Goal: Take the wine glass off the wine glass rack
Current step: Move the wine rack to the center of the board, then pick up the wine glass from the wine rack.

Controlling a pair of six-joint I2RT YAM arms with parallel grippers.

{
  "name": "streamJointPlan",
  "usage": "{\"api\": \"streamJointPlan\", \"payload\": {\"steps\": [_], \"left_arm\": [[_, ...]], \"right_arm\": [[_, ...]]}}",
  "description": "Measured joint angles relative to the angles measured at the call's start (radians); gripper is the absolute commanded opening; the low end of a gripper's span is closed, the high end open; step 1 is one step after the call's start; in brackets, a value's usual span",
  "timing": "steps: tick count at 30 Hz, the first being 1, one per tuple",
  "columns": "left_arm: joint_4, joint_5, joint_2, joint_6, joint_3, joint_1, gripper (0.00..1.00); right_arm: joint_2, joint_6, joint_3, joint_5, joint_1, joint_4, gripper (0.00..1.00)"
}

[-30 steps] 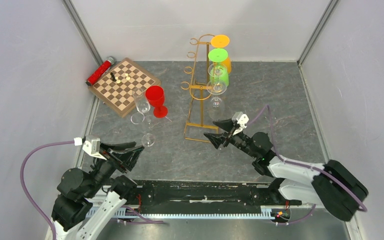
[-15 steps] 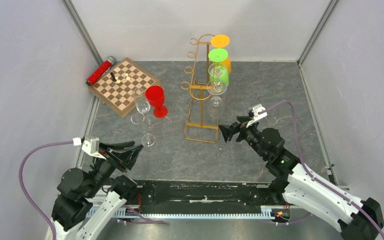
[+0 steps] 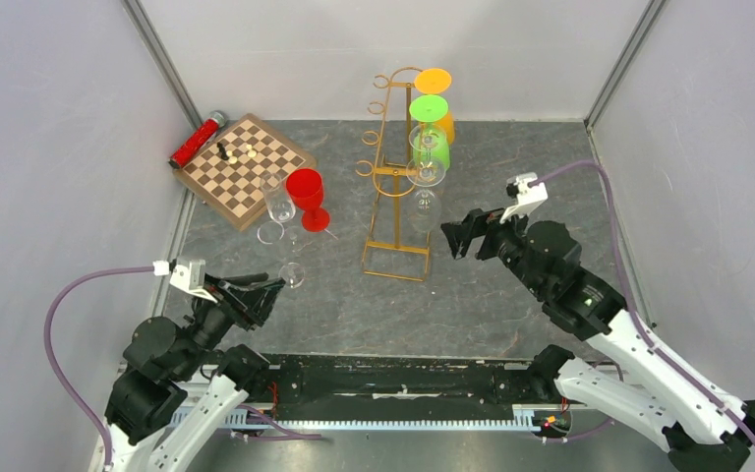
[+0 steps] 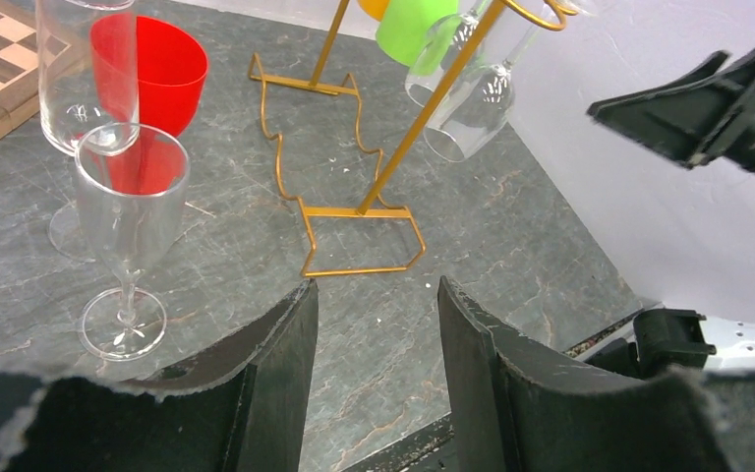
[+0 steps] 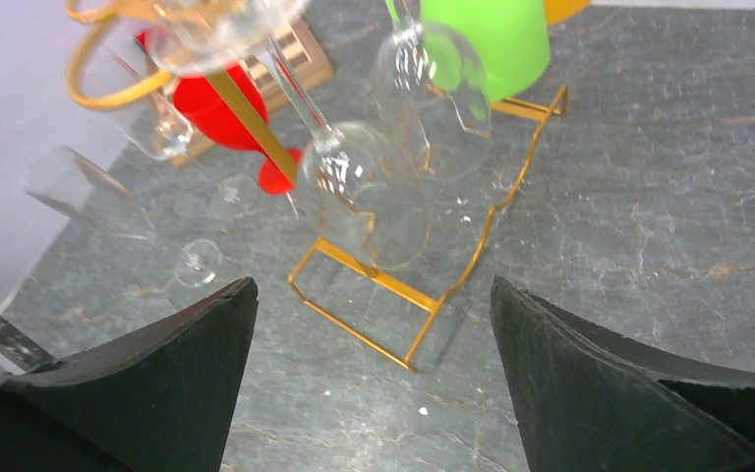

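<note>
Shows a gold wine glass rack (image 3: 391, 169) upright at mid-counter (image 3: 354, 305), with orange, green and two clear glasses hung bowl-down on its right side. Places the right claw (image 3: 455, 241), spread wide and empty, near the lowest clear wine glass (image 3: 423, 205), not touching. Sets the left claw (image 3: 263, 288) partly parted, empty, raised at near left. Judges this removal begun: reach under way, grip and lift-off left. Offers open counter right of the rack; crowds the left with a red goblet (image 3: 305, 187), clear glasses and a chessboard (image 3: 244, 169).
</note>
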Motion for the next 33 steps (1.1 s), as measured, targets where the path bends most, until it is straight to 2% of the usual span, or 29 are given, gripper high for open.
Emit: {"api": "streamJointPlan", "payload": {"steps": [11,18,24,33], "left_arm": [[-0.012,-0.064,0.084,-0.004,0.002,0.000,0.55],[-0.015,-0.055,0.152,0.014,0.004,0.000,0.56],[-0.014,-0.040,0.143,0.019,0.003,0.000,0.57],[-0.014,-0.024,0.136,0.019,0.001,0.000,0.57]], "right_arm": [[0.127,0.108,0.359,-0.019,0.000,-0.201,0.84],[0.245,0.203,0.566,-0.068,-0.017,-0.264,0.74],[0.283,0.318,0.596,-0.109,-0.069,-0.288,0.66],[0.335,0.440,0.595,-0.272,-0.216,-0.305,0.56]]}}
